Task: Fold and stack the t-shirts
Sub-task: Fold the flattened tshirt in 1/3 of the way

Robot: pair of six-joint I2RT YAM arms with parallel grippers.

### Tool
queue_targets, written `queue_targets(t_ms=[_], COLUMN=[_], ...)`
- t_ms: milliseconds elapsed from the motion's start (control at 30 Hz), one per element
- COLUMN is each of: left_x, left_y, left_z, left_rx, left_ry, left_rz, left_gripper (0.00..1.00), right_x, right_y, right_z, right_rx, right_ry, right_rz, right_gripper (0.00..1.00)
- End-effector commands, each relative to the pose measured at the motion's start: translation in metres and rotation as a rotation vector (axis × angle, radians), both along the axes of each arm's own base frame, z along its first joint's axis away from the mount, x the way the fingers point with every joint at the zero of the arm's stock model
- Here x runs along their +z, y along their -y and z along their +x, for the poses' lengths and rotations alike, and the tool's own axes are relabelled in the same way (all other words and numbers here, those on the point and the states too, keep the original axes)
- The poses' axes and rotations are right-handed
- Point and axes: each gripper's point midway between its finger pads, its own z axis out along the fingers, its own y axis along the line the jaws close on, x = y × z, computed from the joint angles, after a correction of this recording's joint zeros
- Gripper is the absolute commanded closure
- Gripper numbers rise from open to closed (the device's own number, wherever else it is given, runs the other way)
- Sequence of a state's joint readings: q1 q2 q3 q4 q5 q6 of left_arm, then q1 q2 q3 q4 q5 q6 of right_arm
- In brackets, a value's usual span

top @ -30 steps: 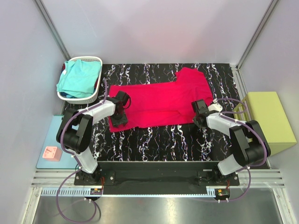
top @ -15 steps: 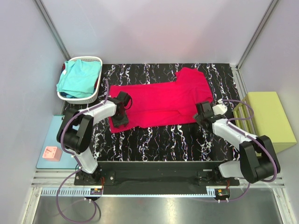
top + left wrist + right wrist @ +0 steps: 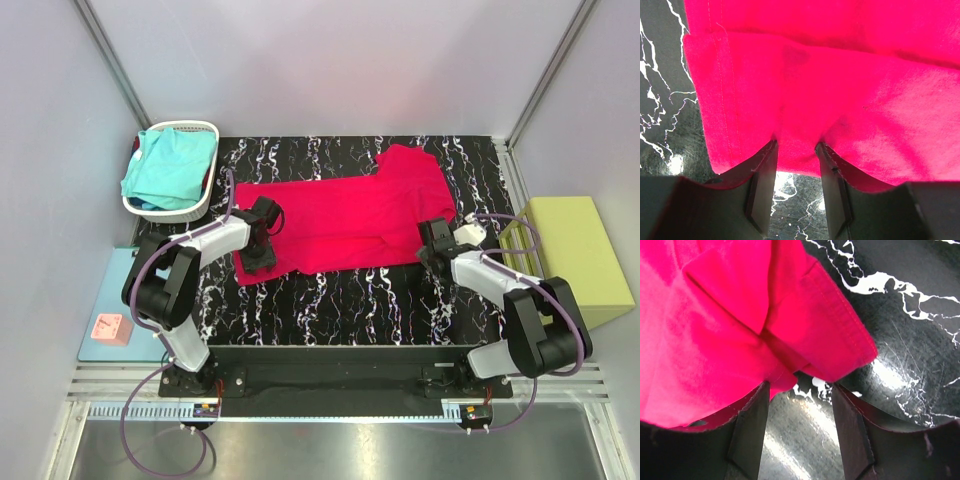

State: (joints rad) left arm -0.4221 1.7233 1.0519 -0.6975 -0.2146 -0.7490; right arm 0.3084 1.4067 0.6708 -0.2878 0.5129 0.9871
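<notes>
The crimson t-shirt [image 3: 345, 220] is lying flat across the tabletop [image 3: 340, 300]. The left gripper [image 3: 797, 145] is part open over its lower left edge, while the right gripper [image 3: 800, 387] is standing spread at its right edge. The turquoise t-shirt [image 3: 165, 170] is sitting in the basket [image 3: 205, 128].

Bright even light, white glare on glossy tabletop [image 3: 887, 374], soft-focus wrist close-ups

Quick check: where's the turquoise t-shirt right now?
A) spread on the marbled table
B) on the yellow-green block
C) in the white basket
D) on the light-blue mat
C: the turquoise t-shirt sits bunched in the white basket at far left; only the red t-shirt lies on the table.
</notes>
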Motion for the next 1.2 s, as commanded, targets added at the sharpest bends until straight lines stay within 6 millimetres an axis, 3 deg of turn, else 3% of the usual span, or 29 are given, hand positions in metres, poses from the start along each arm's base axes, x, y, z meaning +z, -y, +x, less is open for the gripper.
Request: queue_targets(t_ms=[0,500,833,933,1067,1100,1167], left_x=[0.005,0.007,0.007,0.004,0.004,0.005,0.005], left_y=[0.001,-0.001,-0.002,-0.002,-0.002,-0.002,-0.002], left_z=[-0.001,-0.004,-0.005,-0.007,-0.006,-0.006,-0.006], left_rx=[-0.012,-0.013,-0.012,-0.011,-0.01,-0.009,-0.011], left_ry=[0.017,0.019,0.02,0.012,0.012,0.014,0.014], left_rz=[-0.006,-0.003,0.001,0.003,0.001,0.002,0.0], left_gripper=[0.57,0.57,0.57,0.57,0.57,0.57,0.57], right_x=[0.006,0.029,0.017,0.014,0.014,0.014,0.016], right_y=[0.008,-0.004,-0.006,-0.006,-0.007,-0.007,-0.007], right_z=[0.016,0.051,0.05,0.049,0.048,0.048,0.047], right_rx=[-0.027,0.004,0.005,0.003,0.004,0.004,0.005], right_ry=[0.052,0.111,0.079,0.072,0.071,0.073,0.078], right_rz=[-0.032,-0.018,-0.01,-0.013,-0.004,-0.001,0.002], right_gripper=[0.4,0.45,0.5,0.57,0.8,0.9,0.97])
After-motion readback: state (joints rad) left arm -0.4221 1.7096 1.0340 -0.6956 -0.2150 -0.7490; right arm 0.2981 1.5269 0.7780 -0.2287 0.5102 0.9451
